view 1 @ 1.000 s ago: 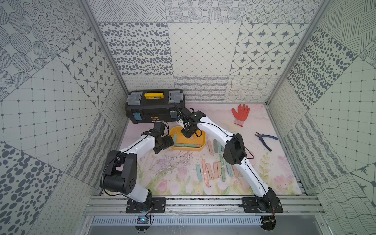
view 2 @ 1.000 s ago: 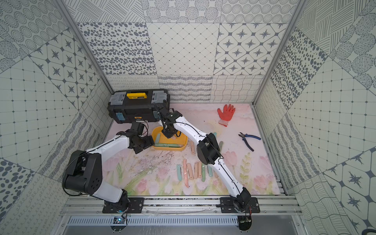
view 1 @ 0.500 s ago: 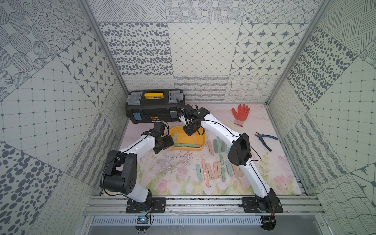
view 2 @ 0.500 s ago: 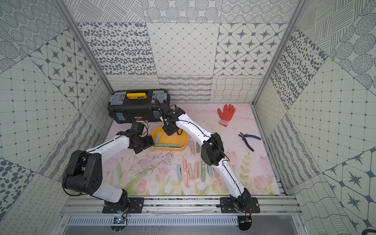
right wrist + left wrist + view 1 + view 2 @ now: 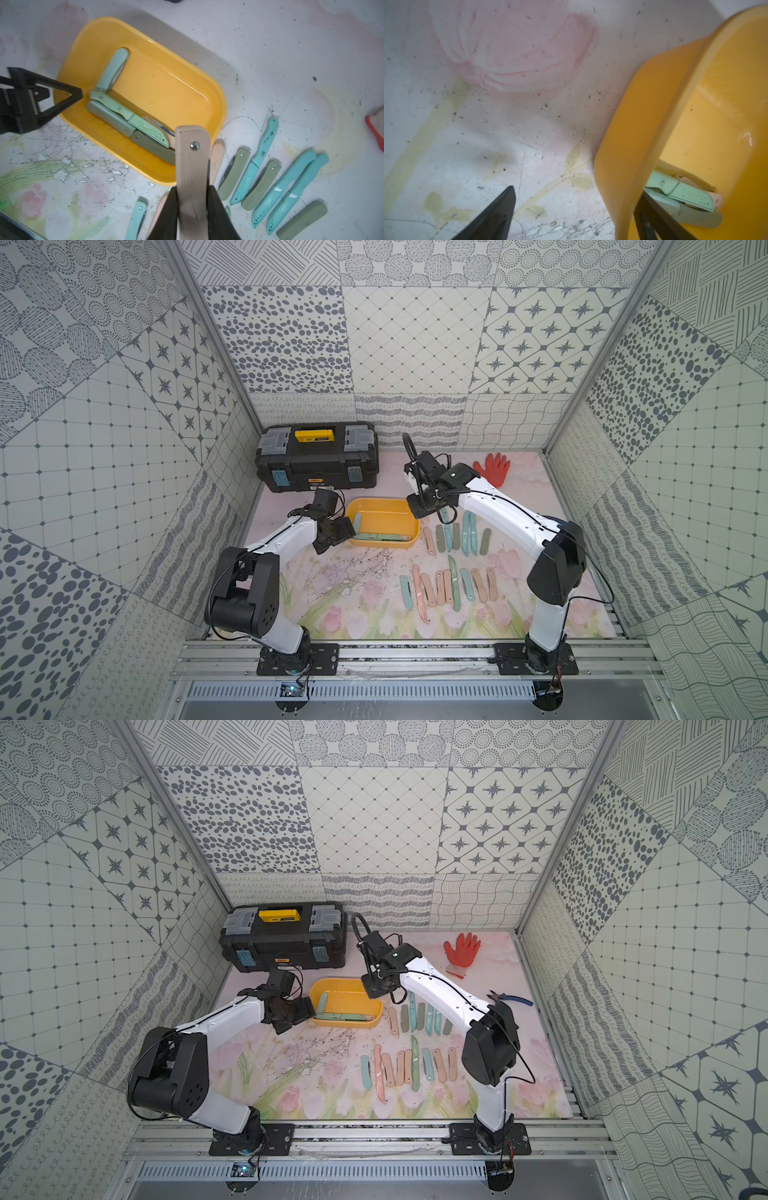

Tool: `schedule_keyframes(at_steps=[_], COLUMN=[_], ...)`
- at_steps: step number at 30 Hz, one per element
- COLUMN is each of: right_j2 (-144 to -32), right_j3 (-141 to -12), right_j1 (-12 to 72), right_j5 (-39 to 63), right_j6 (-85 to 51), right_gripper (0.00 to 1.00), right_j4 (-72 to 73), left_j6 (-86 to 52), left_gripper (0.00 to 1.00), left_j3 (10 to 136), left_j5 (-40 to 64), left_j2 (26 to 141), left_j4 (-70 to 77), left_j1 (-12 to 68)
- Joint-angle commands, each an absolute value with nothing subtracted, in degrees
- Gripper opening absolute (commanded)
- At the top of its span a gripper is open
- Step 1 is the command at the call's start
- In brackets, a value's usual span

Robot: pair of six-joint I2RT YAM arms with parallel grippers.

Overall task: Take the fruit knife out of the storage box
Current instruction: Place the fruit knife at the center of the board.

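At the back-left corner of the worktop (image 5: 332, 605), a black toolbox (image 5: 318, 464) with a yellow handle is set against the wall. Just in front of it, the left gripper (image 5: 338, 533) is seen at the left end of the storage box (image 5: 386, 516). Its jaws are spread wide, one finger inside the yellow wall and one outside, and nothing is gripped. Whether the wall is touched cannot be told. Several folded knives (image 5: 128, 118), mint, grey-green and pale blue, are left lying along the front wall and left end of the box. Over the box's right end, the right gripper (image 5: 193, 197) is clamped on a beige-pink folded fruit knife (image 5: 192, 162), which is held above the rim, out of the box. To the right of the box, knives are laid out on the worktop in a back row (image 5: 453, 535) and a front row (image 5: 449, 589). A red glove (image 5: 494, 468) is seen near the back edge, and blue-handled pliers (image 5: 509, 997) towards the right edge.
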State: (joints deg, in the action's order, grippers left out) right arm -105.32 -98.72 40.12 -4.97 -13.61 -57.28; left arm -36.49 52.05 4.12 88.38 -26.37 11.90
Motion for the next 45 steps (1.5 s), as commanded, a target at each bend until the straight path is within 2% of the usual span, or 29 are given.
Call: schedule_keyframes(at_steps=[1, 11, 23, 32, 45], right_j2=[-97.7, -86.3, -89.5, -97.3, -101.4], right_j3=[-89.5, -68.9, -57.8, -57.0, -57.6], right_j1=[37.1, 26.6, 10.8, 7.6, 6.8], right_j5=[-6.5, -8.2, -2.3, -1.3, -1.1], right_j6=[-19.1, -24.8, -24.4, -23.5, -21.3], right_gripper=[0.06, 0.07, 0.07, 0.07, 0.09], right_j4=[-51.3, -48.1, -41.6, -38.2, -36.0], left_j6=[-36.0, -36.0, -36.0, -36.0, -36.0], left_gripper=[0.86, 0.86, 0.86, 0.86, 0.86], left_j3=[52.4, 52.3, 52.2, 52.2, 52.1], left_j5=[4.0, 4.3, 4.3, 4.4, 4.4], left_j2=[88.7, 89.0, 88.6, 88.4, 88.1], left_j4=[-26.3, -26.1, -26.1, -26.2, -26.2], left_j1=[11.7, 11.7, 11.7, 11.7, 11.7])
